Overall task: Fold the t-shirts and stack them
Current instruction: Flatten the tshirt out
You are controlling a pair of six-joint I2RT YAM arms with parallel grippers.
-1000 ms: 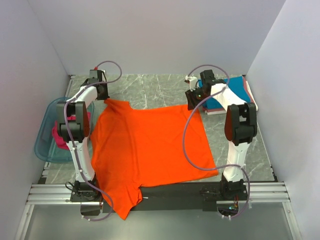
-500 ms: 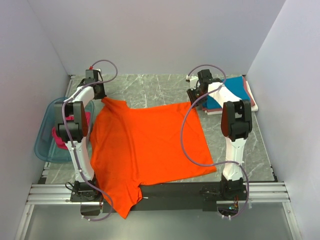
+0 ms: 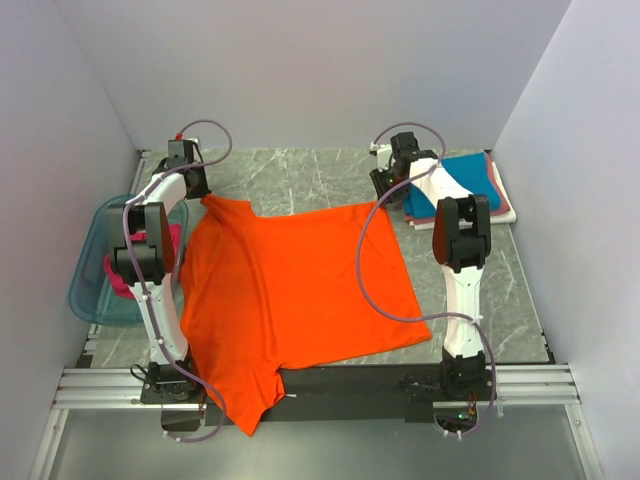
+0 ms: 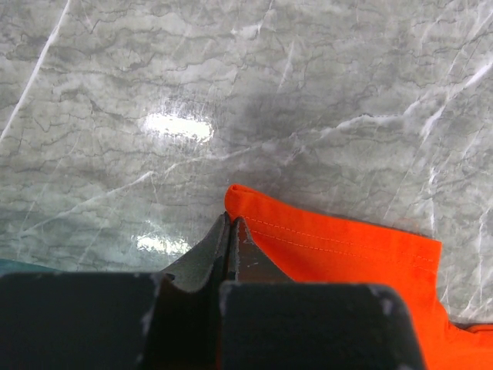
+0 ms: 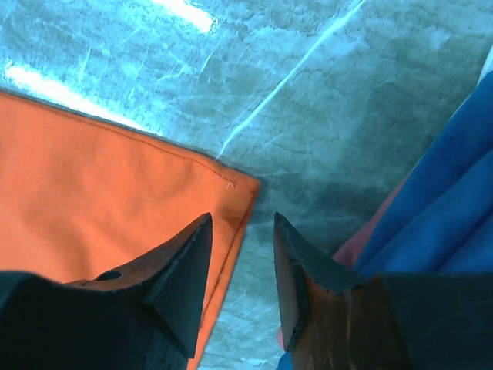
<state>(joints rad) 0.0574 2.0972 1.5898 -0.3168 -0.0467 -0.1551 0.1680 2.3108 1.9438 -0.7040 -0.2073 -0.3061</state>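
1. Translucent blue plastic, the tub (image 3: pixel 88 272) holds a bunched magenta t-shirt (image 3: pixel 113 274). Your left arm hides the rest of its contents.
2. The orange t-shirt (image 3: pixel 290 290) lies spread flat on the table (image 3: pixel 300 170), just right of the tub. Its long axis runs straight away from the tub, shoulders nearest the tub and bottom hem on the side away from it.
3. One sleeve hangs over the table's near edge. The other points toward the far wall, past the tub's far end.
4. Your left claw (image 4: pixel 230 222) is clamped together on that far sleeve's corner.
5. Your right claw (image 5: pixel 243 231) has its fingers apart at the hem's far corner, one over cloth, one over bare table, gripping nothing.
6. The folded t-shirts (image 3: pixel 472 180), teal blue on top with pink and white below, lie well apart from the tub, beyond the orange t-shirt.
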